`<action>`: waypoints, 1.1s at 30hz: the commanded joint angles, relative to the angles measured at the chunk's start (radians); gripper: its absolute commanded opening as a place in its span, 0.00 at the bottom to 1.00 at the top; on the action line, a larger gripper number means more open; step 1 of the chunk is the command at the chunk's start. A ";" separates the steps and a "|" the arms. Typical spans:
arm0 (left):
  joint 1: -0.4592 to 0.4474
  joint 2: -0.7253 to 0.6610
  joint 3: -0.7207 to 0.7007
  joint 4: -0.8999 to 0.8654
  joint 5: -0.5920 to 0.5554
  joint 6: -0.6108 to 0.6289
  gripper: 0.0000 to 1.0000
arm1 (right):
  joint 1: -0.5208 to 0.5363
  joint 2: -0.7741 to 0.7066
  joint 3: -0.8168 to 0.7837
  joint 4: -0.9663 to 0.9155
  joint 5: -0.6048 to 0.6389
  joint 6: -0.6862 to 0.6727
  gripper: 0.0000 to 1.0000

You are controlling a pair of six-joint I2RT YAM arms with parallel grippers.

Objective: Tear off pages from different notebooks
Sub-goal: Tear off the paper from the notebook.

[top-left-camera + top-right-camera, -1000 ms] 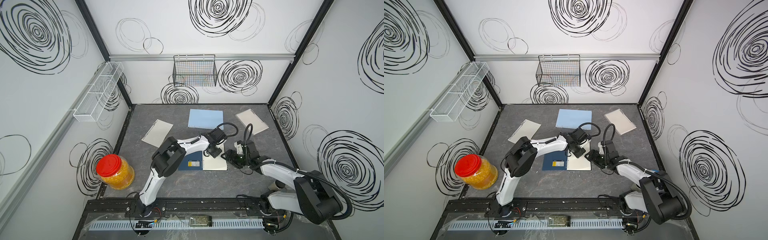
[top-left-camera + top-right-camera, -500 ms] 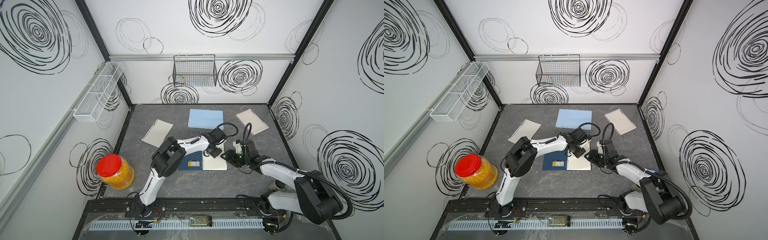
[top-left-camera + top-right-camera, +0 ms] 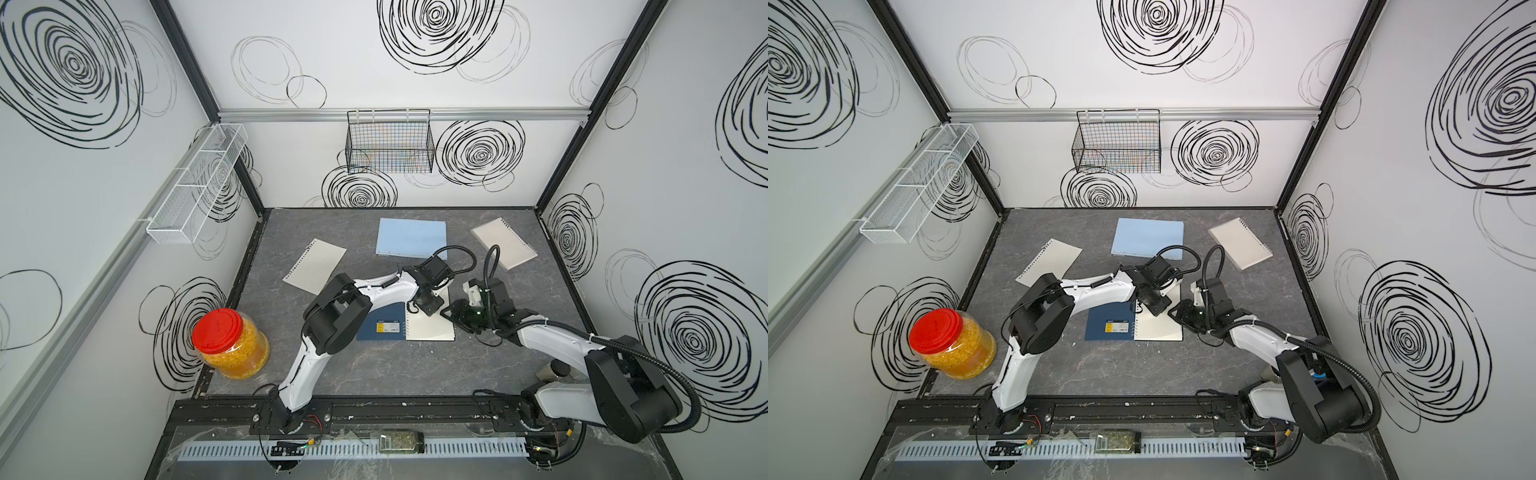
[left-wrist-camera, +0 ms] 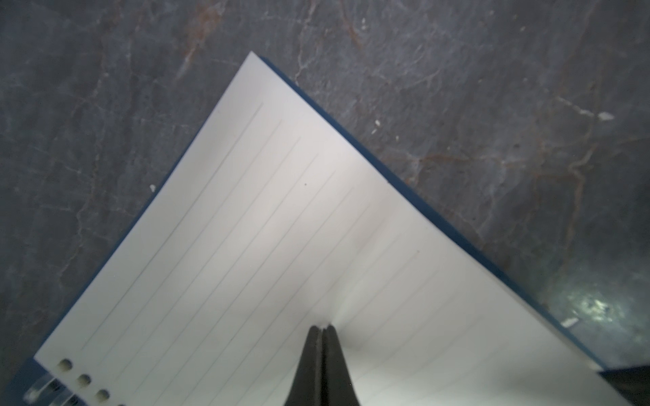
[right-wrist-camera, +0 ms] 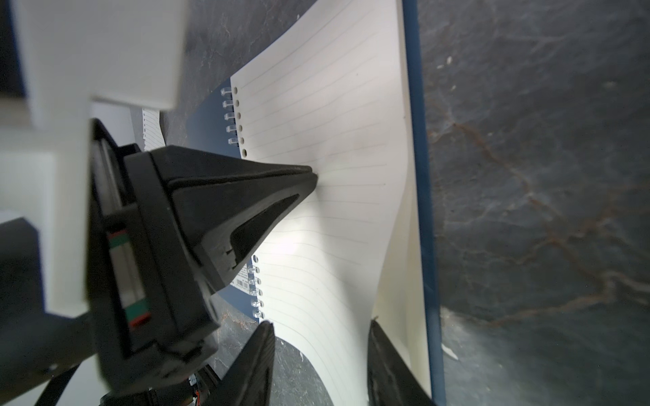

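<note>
**Both arms meet over the open navy notebook**

Here's the dark marbled table (image 3: 374,374), and both arms are reaching into its middle: the left arm (image 3: 332,316) stretches in from the near left, the right arm (image 3: 561,340) from the near right. A black wire basket (image 3: 390,141) hangs on the far wall and a white mesh shelf (image 3: 195,183) on the left wall. At the table's near left edge stands a fat jar (image 3: 230,349) with a red lid and yellow contents.

Now the notebooks. The light-blue notebook (image 3: 411,237) lies shut at the far middle. The clear-covered notebook (image 3: 503,243) lies tilted at the far right. The navy notebook (image 3: 381,328) lies open in the centre with its cover folded out to the left. A loose page (image 3: 314,266), lined with a holed edge, lies at the far left, well apart from all three.

And the action: the left gripper (image 4: 322,328) has its fingers pressed tight together, tips planted on the navy notebook's top sheet (image 5: 334,123) around the middle of its width. That sheet bows up along its right edge. The right gripper (image 5: 318,325) is at the sheet's near end, fingers apart, with the raised paper running between them.
</note>
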 commanded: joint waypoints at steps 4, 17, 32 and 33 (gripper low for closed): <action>-0.005 0.131 -0.098 -0.145 0.041 0.004 0.00 | 0.013 0.028 0.028 0.025 -0.014 -0.003 0.40; 0.023 0.056 -0.094 -0.124 0.103 -0.007 0.00 | 0.013 0.032 -0.008 0.022 0.000 0.004 0.17; 0.048 -0.019 -0.059 -0.106 0.110 -0.069 0.20 | 0.014 0.053 -0.017 0.027 -0.006 -0.008 0.00; 0.051 -0.027 -0.059 -0.102 0.113 -0.076 0.28 | 0.013 0.053 -0.016 0.026 -0.004 -0.008 0.00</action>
